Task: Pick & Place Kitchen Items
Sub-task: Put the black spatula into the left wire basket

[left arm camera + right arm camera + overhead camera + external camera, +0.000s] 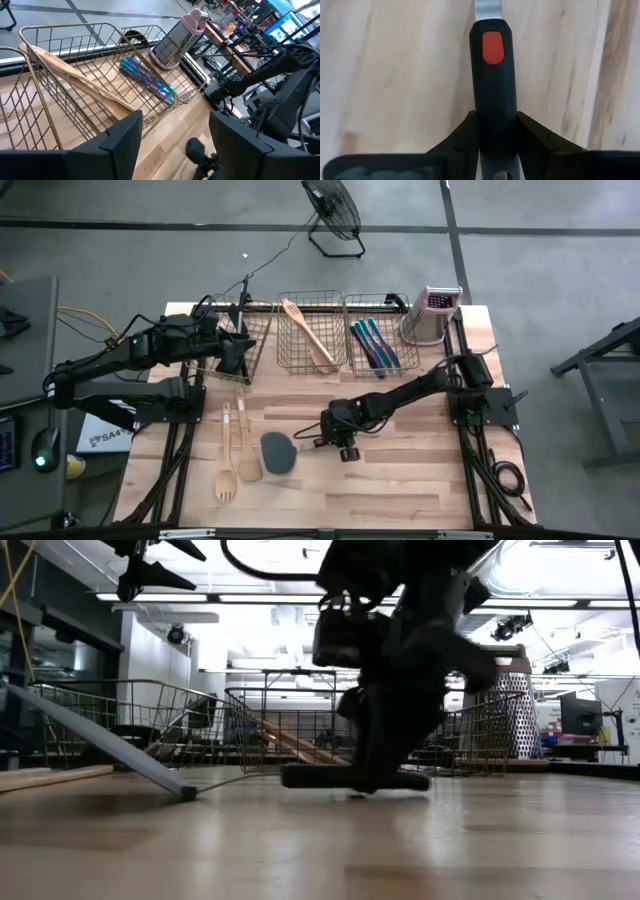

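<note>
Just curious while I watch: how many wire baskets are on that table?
3, in a row along the table's far edge: the left basket under the left arm, the middle basket holding two wooden utensils, the right basket holding slim blue pieces. None seem hidden.

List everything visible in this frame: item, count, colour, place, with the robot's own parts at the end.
wire baskets: three, gold-toned, in a row along the table's far edge
wooden utensils: two, pale, in the middle basket
slim utensils: a few, blue, teal and purple, in the right basket
box grater: one, metal with a pinkish top, upright at the far right corner
wooden fork: one, pale, flat on the table's near left
wooden spoon: one, pale, beside the fork
spatula: one, dark grey head, black handle with a red dot, lying mid-table
floor fan: one, black, on the floor beyond the table
left gripper: open, over the left basket
right gripper: its fingers on either side of the spatula's handle
</note>
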